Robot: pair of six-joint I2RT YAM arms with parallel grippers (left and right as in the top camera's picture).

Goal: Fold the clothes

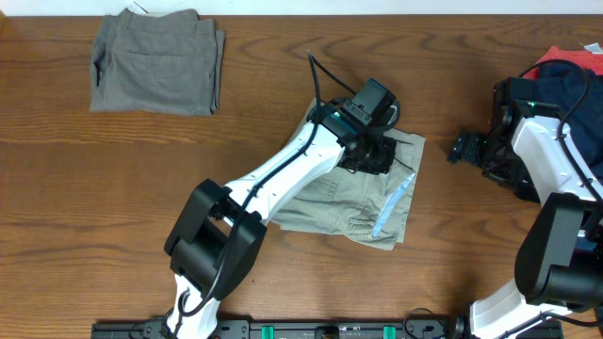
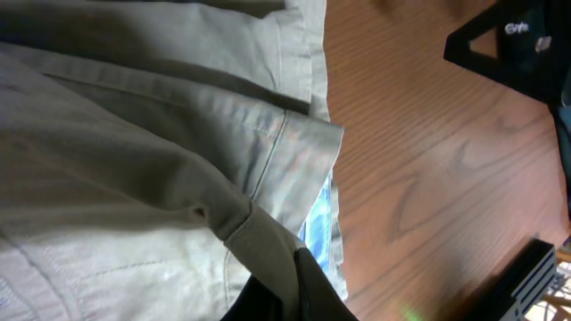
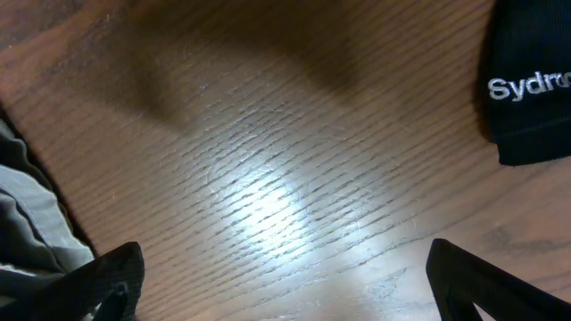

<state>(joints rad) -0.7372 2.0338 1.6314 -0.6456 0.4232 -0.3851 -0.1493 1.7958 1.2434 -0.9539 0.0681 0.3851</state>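
Overhead view, left to right: folded grey shorts (image 1: 157,61) sit upper left, already done. Centre frame, khaki shorts (image 1: 330,202) lie rumpled on the table (image 1: 113,207), with a pale blue strip (image 1: 391,202) near their right edge. Left gripper (image 1: 369,153) sits on their upper right corner; the left wrist view suggests it is pinched on a raised ridge of cloth. Right gripper (image 1: 468,148) hovers just right of the shorts, clear of them, fingers spread, nothing between. Clothes pile (image 1: 565,66), dark and red, upper right. Cloth looks light and limp, so it will drape and slide. Best grabbed at hem or waistband corners.
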